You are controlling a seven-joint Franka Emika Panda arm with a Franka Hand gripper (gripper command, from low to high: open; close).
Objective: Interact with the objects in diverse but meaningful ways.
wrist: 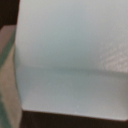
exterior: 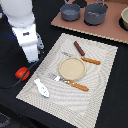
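On the dark desk (exterior: 107,107) lies a pale woven mat (exterior: 97,85), and at the mat's edge toward the exterior view's left the white arm (exterior: 22,22) reaches down. Its tool (exterior: 33,54) hangs low over that edge, just above the red ball (exterior: 21,73), which sits on the desk right beside the mat. The tool's tips are too blurred in the exterior view to say whether they stand apart or together. In the wrist view a light blue block (wrist: 70,60) fills nearly the whole picture, its flat faces meeting at a soft crease, very close to the camera; whether the tool is clamped on it I cannot tell.

The white-and-blue fish (exterior: 41,88) lies on the mat near its left corner, close to the ball but apart from it. The brown stick (exterior: 79,48) lies near the mat's far edge, just beside the knife (exterior: 86,60). A tan plate (exterior: 73,68) sits mid-mat between the knife and the fork (exterior: 69,82). Beyond the mat, on a brown board (exterior: 87,27), stand two grey pots (exterior: 95,13).
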